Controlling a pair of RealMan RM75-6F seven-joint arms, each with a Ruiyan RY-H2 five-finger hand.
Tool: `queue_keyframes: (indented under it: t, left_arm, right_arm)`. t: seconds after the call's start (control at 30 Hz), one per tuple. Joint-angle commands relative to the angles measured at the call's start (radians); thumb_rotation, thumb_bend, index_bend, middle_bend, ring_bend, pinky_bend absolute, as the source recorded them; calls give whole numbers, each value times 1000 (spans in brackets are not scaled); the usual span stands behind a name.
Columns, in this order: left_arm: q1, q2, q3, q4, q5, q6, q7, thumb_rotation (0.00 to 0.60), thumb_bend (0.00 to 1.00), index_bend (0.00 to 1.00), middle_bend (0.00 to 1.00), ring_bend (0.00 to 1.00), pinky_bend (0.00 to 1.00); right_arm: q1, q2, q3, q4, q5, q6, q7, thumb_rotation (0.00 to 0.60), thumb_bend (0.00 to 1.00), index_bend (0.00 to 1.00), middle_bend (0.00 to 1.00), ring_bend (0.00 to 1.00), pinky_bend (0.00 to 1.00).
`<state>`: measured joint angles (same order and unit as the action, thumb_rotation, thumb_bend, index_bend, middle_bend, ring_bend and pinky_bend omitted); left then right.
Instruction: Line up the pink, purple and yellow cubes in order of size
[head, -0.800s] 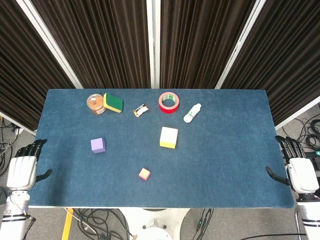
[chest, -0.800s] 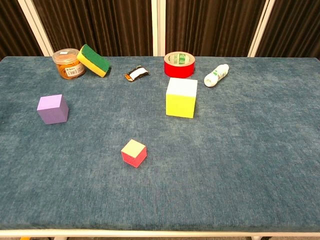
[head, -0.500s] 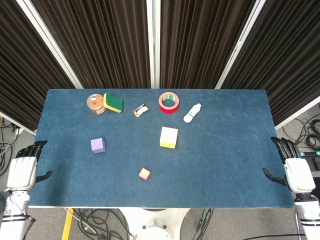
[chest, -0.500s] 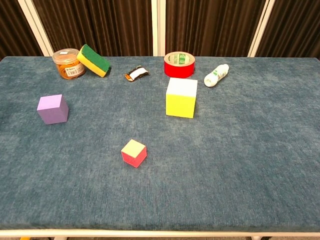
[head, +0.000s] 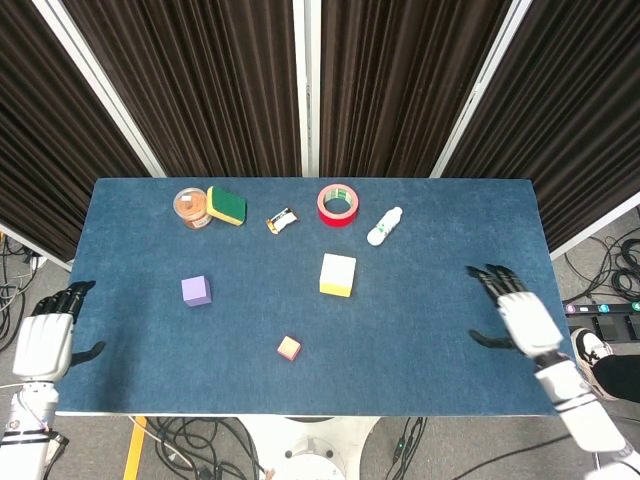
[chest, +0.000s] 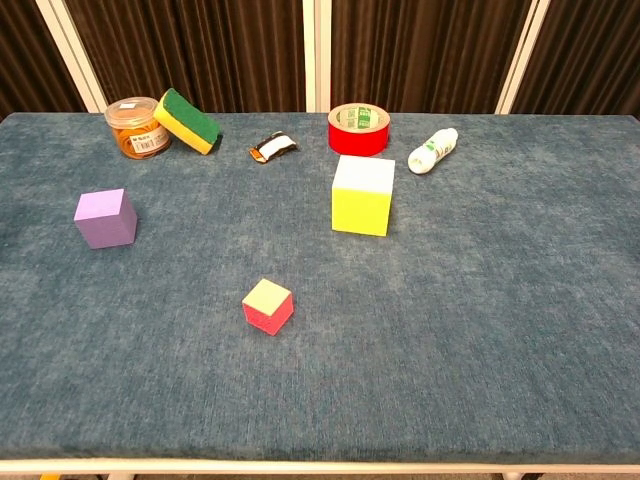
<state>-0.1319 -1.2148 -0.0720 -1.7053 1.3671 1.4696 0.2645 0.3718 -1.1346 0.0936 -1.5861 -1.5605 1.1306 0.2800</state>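
A large yellow cube (head: 338, 275) (chest: 362, 195) stands near the middle of the blue table. A mid-sized purple cube (head: 196, 291) (chest: 105, 218) sits to its left. The small pink cube (head: 289, 348) (chest: 267, 306) lies nearer the front edge. My right hand (head: 518, 315) hovers over the table's right side, fingers spread and empty, well right of the yellow cube. My left hand (head: 46, 340) hangs off the table's left edge, open and empty. Neither hand shows in the chest view.
Along the back stand an orange jar (head: 191, 208) (chest: 137, 127), a green and yellow sponge (head: 226, 205) (chest: 186, 121), a small wrapped packet (head: 282, 220) (chest: 273, 148), a red tape roll (head: 338, 204) (chest: 359, 129) and a white bottle (head: 384, 226) (chest: 433, 150). Dark curtains hang behind the table.
My right hand has moved from beside the table's right edge inward over the tabletop. The left hand and all cubes have stayed put.
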Motion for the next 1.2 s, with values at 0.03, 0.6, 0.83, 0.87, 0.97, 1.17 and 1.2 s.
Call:
queue_keyframes:
  t: [0.03, 0.6, 0.83, 0.87, 0.97, 1.17, 1.2]
  left_arm:
    - [0, 4, 3, 0, 5, -3, -5, 600, 148, 195, 274, 247, 266]
    - [15, 17, 7, 14, -1, -9, -46, 600, 148, 195, 274, 247, 266]
    - [16, 16, 5, 23, -7, -17, -59, 600, 148, 195, 274, 247, 266]
    - [16, 16, 5, 25, -7, -17, -60, 600, 148, 195, 274, 247, 266]
    - [17, 16, 3, 29, -8, -18, -65, 600, 148, 195, 274, 247, 266]
    - [21, 13, 5, 35, -10, -18, -71, 600, 149, 195, 274, 247, 266]
    - [22, 13, 5, 36, -11, -18, -73, 600, 149, 195, 274, 247, 266]
  right_arm:
    - [138, -88, 60, -6, 59, -158, -34, 600, 89, 0, 129, 0, 31]
    - [461, -425, 168, 283, 392, -502, -205, 600, 89, 0, 88, 0, 31]
    - [531, -519, 176, 401, 468, -549, -240, 600, 128, 0, 95, 0, 31]
    - [540, -529, 178, 415, 475, -554, -243, 600, 132, 0, 99, 0, 31]
    - [566, -563, 178, 467, 492, -563, -262, 600, 147, 2, 113, 0, 31]
    - [602, -623, 182, 550, 515, -569, -279, 600, 231, 114, 200, 0, 31]
    - [606, -633, 184, 562, 517, -567, -278, 600, 259, 152, 231, 4, 32]
